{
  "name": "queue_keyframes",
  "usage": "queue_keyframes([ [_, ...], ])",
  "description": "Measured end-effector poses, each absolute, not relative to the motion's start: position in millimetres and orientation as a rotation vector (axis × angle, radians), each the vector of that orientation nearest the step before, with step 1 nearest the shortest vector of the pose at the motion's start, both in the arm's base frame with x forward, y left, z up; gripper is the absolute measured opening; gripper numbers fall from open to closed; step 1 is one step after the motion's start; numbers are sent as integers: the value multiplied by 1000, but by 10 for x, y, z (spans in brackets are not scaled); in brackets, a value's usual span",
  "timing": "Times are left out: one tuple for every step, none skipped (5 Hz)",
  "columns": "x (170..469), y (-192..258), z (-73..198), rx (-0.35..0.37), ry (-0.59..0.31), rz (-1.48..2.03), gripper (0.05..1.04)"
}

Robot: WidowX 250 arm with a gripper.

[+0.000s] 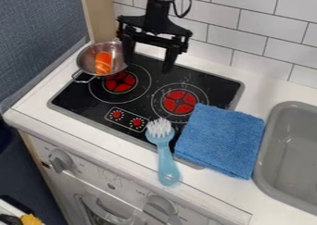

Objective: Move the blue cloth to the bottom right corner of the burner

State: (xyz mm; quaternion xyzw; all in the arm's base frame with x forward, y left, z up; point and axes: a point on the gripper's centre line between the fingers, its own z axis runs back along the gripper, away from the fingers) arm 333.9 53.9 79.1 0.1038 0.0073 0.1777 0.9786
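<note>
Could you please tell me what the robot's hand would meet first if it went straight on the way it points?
The hand would probably meet the black cooktop; depth is unclear, and it might clip the metal pan.

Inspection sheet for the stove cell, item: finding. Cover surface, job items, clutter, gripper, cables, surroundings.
Surface: white counter with inset black stove top, two red burners.
Job items: blue cloth folded, lying over the stove top's lower right corner and onto the counter, overlapping the outer ring of the right burner.
Clutter: light blue brush left of the cloth, across the stove's front edge; metal pan at the upper left, orange toy food inside.
Gripper: black gripper over the rear of the stove, fingers apart, nothing held.
Cables: black cable looped beside the wrist.
Surroundings: tiled wall behind, gray sink at right.
</note>
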Motion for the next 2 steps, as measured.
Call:
queue_keyframes([
  [3124, 889, 701, 220, 94, 358, 1000],
  [2833, 1147, 632, 199, 147, 364, 999],
])
